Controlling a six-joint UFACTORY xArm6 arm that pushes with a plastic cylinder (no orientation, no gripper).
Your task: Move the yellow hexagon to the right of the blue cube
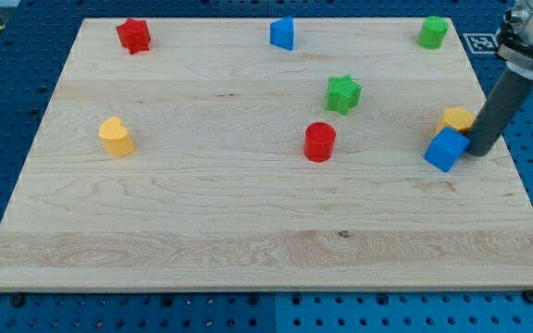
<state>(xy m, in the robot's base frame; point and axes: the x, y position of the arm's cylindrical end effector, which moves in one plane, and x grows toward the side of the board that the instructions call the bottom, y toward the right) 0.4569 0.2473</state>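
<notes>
camera view: the yellow hexagon (455, 117) sits near the board's right edge, touching the blue cube (446, 149) just below it. the dark rod slants down from the view's top right, my tip (477, 152) just right of both; it carries no jaws. board (248, 231) of pale wood.

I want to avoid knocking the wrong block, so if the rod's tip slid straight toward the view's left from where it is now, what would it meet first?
My tip sits at the blue cube's right side, apparently touching it, so it would meet that first. The yellow hexagon lies just above that line.
</notes>
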